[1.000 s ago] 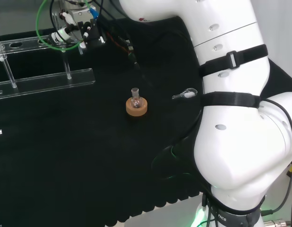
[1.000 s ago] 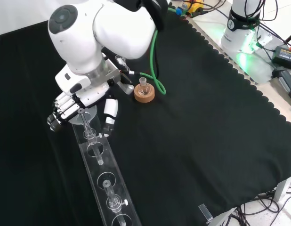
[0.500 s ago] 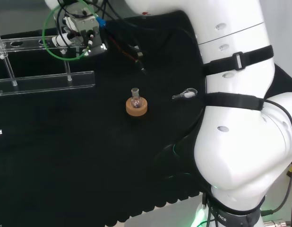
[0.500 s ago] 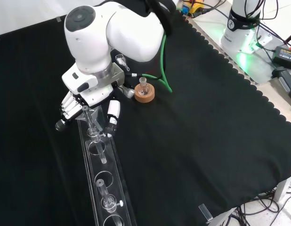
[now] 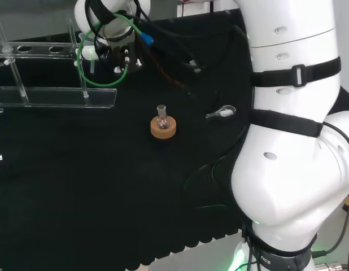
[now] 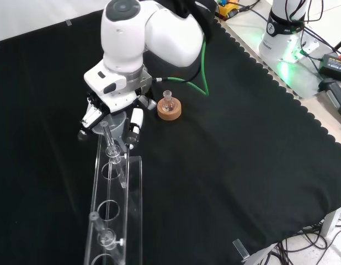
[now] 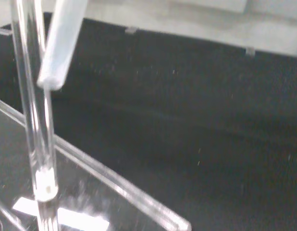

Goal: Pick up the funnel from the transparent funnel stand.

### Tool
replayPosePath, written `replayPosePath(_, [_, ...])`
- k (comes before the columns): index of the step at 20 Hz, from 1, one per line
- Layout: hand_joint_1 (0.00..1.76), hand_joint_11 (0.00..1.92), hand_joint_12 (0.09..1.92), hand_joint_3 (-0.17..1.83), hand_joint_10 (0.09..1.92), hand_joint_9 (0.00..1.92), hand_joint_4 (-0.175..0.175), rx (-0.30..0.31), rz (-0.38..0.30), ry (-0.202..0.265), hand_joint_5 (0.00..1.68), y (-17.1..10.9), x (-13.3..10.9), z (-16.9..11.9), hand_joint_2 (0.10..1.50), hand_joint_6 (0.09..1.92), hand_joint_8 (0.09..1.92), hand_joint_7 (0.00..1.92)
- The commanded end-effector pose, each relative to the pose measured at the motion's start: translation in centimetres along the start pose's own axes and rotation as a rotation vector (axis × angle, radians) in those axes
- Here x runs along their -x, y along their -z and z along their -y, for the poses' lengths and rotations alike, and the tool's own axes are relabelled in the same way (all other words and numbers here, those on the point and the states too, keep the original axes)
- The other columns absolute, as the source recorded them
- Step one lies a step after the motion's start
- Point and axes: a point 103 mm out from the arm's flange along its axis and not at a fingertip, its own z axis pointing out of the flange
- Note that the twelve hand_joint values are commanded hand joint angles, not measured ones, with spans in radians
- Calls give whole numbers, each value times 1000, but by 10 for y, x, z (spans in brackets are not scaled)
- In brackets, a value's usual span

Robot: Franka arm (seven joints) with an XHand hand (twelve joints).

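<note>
Here, left of centre in the front view, the funnel (image 6: 113,122), stem pointing down into the stand (image 6: 116,204), is enclosed by the hand's (image 6: 111,112) curled fingers.

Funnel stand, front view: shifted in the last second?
Yes. The funnel stand has swung: its near end now lies farther left, and its top end sits closer to the cork ring.

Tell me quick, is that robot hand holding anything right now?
Hand: fingers curled around the clear funnel at the top end of the transparent stand, so shut on the funnel.
</note>
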Motion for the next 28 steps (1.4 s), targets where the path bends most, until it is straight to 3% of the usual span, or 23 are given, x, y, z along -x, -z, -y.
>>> replayPosePath(1, [1039, 1916, 1433, 64, 1132, 1870, -111, 239, 116, 72, 1117, 25, -1, 0, 880, 645, 1214, 1430])
replayPosePath(2, [1106, 1919, 1448, 162, 1117, 1896, -87, 259, 127, 82, 1260, 26, -2, 1, 847, 479, 1165, 1501])
replayPosePath(5, [1209, 1920, 1460, 543, 1118, 1918, -158, 312, 150, 104, 1501, 30, -7, 2, 647, 183, 1047, 1650])
replayPosePath(8, [1230, 1920, 1460, 662, 1115, 1920, -174, 344, 152, 108, 1554, 39, -4, 0, 579, 125, 1008, 1699])
replayPosePath(13, [1235, 1920, 1454, 691, 1124, 1920, -175, 424, 119, 97, 1566, 68, 2, -2, 561, 111, 992, 1714])
replayPosePath(16, [1236, 1920, 1454, 703, 1131, 1920, -175, 506, -4, 30, 1571, 110, 17, 1, 554, 107, 989, 1718])
replayPosePath(21, [1237, 1920, 1456, 711, 1137, 1920, -175, 556, -163, -42, 1575, 168, 43, 19, 548, 104, 987, 1721])
replayPosePath(24, [1237, 1920, 1456, 714, 1137, 1920, -175, 570, -215, -53, 1576, 210, 61, 50, 546, 103, 987, 1722])
replayPosePath(25, [1237, 1920, 1456, 715, 1137, 1920, -175, 594, -235, -63, 1576, 235, 72, 76, 545, 103, 987, 1723])
replayPosePath(28, [1238, 1920, 1458, 719, 1136, 1920, -175, 623, -255, -74, 1578, 268, 95, 127, 543, 101, 987, 1725])
